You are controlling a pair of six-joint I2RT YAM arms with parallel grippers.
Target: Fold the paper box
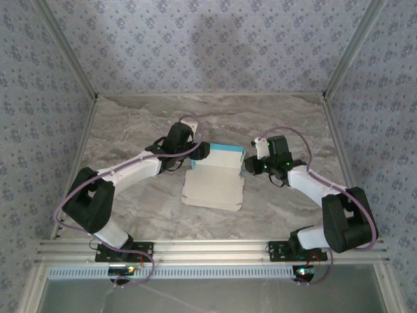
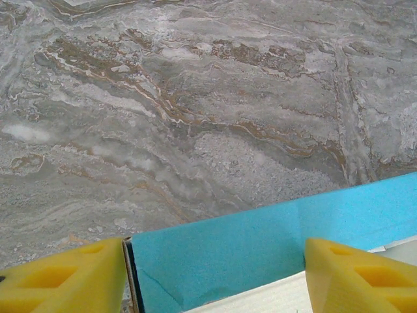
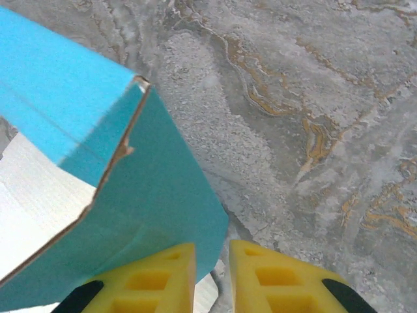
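The paper box (image 1: 215,177) lies mid-table, its pale beige inside facing up and a light blue wall (image 1: 226,151) standing along the far side. My left gripper (image 1: 203,152) is at that wall's left end. In the left wrist view it (image 2: 214,253) is open wide, with the blue wall (image 2: 260,241) spanning the gap and its left finger (image 2: 71,277) against the box's cut end. My right gripper (image 1: 251,164) is at the box's right end. It (image 3: 212,251) stands slightly open, and the rounded corner of a blue side flap (image 3: 163,195) pokes into the narrow gap.
The marble-patterned table (image 1: 130,124) is bounded by a metal frame with patterned walls on three sides. The rail with both arm bases (image 1: 208,251) runs along the near edge. Bare tabletop lies behind the box and to both sides.
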